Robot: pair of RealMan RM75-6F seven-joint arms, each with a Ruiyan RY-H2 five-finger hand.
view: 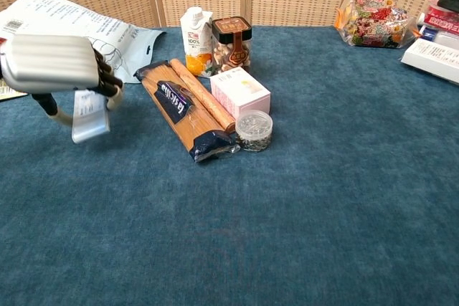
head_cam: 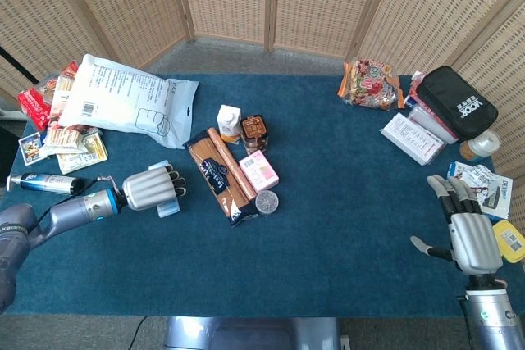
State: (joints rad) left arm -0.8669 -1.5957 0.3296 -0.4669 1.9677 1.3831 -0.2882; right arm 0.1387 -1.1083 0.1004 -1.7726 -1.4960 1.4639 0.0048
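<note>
My left hand (head_cam: 150,189) (view: 54,64) grips a small flat white and pale-blue packet (view: 89,114) (head_cam: 167,206) and holds it lifted off the blue tablecloth, at the left. The packet hangs tilted beneath the curled fingers. Just right of it lies a long pasta pack (head_cam: 220,176) (view: 183,109). My right hand (head_cam: 469,231) rests open near the table's front right corner, fingers spread and holding nothing; the chest view does not show it.
By the pasta stand a juice carton (view: 193,31), a brown-lidded jar (view: 232,42), a pink box (view: 240,91) and a small round tub (view: 254,130). A large white bag (head_cam: 123,100) and snack packets lie at the left. A black pouch (head_cam: 456,102), boxes and a candy bag (head_cam: 372,82) are at the right.
</note>
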